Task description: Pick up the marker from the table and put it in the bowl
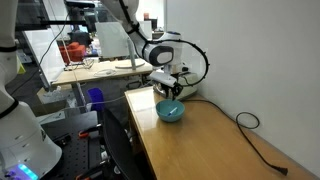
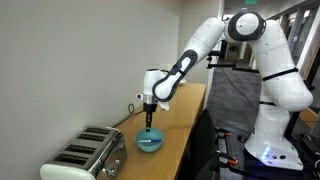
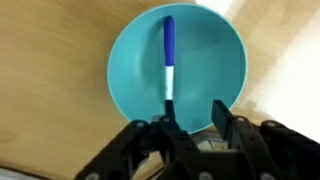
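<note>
The teal-blue bowl (image 3: 200, 60) sits on the light tan table (image 3: 40, 90) right below my gripper (image 3: 195, 115). The marker (image 3: 168, 55), blue-purple on top and whitish below, lies inside the bowl, with its lower end close to my left finger. The jaws are apart, with a clear gap between them and nothing held. In both exterior views the gripper (image 1: 172, 90) (image 2: 150, 122) hangs just above the bowl (image 1: 170, 113) (image 2: 150, 142) near the table's (image 1: 215, 140) end.
A long black cable (image 1: 255, 130) runs along the table by the white wall. A silver toaster (image 2: 95, 155) stands on the table close to the bowl. A cluttered workbench (image 1: 100, 65) stands further back.
</note>
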You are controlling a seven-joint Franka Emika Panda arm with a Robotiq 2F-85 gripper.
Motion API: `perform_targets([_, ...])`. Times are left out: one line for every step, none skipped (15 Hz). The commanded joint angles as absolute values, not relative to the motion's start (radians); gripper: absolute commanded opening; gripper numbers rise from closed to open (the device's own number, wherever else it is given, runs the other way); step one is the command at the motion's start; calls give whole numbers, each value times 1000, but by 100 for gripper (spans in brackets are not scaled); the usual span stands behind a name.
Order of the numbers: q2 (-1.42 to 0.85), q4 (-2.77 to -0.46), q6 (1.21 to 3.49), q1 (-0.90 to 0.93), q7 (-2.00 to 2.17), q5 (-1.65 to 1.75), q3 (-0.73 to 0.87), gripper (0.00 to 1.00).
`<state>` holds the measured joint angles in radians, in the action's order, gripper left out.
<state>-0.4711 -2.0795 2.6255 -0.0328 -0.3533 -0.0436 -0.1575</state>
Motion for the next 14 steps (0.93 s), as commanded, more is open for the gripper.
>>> perform_targets([-419, -2110, 2614, -53, -353, -54, -158, 79])
perform_targets([-406, -2111, 2596, -55, -343, -54, -152, 85])
perform_targets([-386, -2121, 2583, -49, -319, -44, -138, 94])
perform_targets([-370, -2126, 2558, -45, -303, -35, -126, 99])
perform_targets([-353, -2131, 2532, -39, -289, -29, -114, 100])
perform_targets([-336, -2134, 2496, -32, -267, -23, -101, 100])
perform_targets([-321, -2138, 2469, -33, -257, -29, -99, 100])
perform_targets([-306, -2140, 2445, -28, -237, -31, -94, 100])
perform_targets([-291, -2145, 2426, -31, -242, -37, -96, 100])
perform_targets([-278, -2151, 2425, -31, -246, -46, -99, 100])
perform_targets([-267, -2156, 2429, -31, -250, -54, -102, 100])
perform_targets([-258, -2161, 2436, -30, -254, -60, -104, 100])
perform_targets([-248, -2171, 2448, -28, -254, -64, -104, 100])
perform_targets([-243, -2177, 2451, -25, -250, -68, -104, 100])
